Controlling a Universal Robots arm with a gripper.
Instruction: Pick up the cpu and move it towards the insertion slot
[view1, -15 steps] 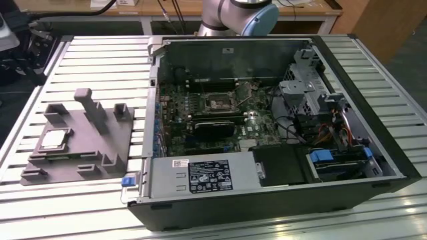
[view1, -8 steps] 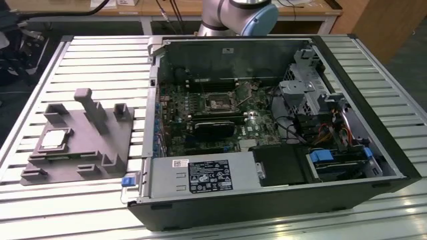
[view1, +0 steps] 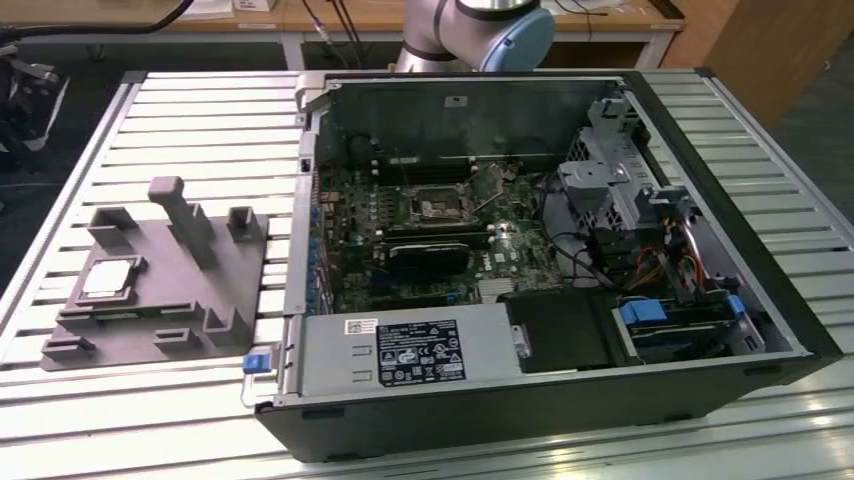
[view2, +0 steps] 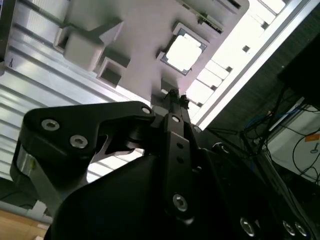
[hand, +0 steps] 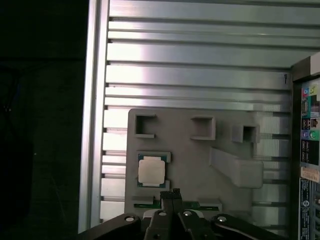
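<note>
The gripper (hand: 170, 193) is pinched shut with nothing in it, above the grey holder (hand: 185, 150) and near the cpu (hand: 152, 171) lying there, so the pick-up is not done; grabbing it calls for open fingers over the chip. The exterior view adds the insertion slot (view1: 437, 203), at 3 o'clock from the cpu

Gripper (hand: 170, 192) closed, its fingertips pressed together.
In both wrist views the gripper (view2: 173, 95) points away from the cameras. Its two slim black fingers (view2: 176, 131) meet tip to tip, with nothing seen between them. Behind the tips, black linkage arms (view2: 85, 125) with silver pivot screws spread to either side of the gripper's body. In the exterior view, the arm's grey joint (view1: 497, 25) carries a light-blue cap.
</note>
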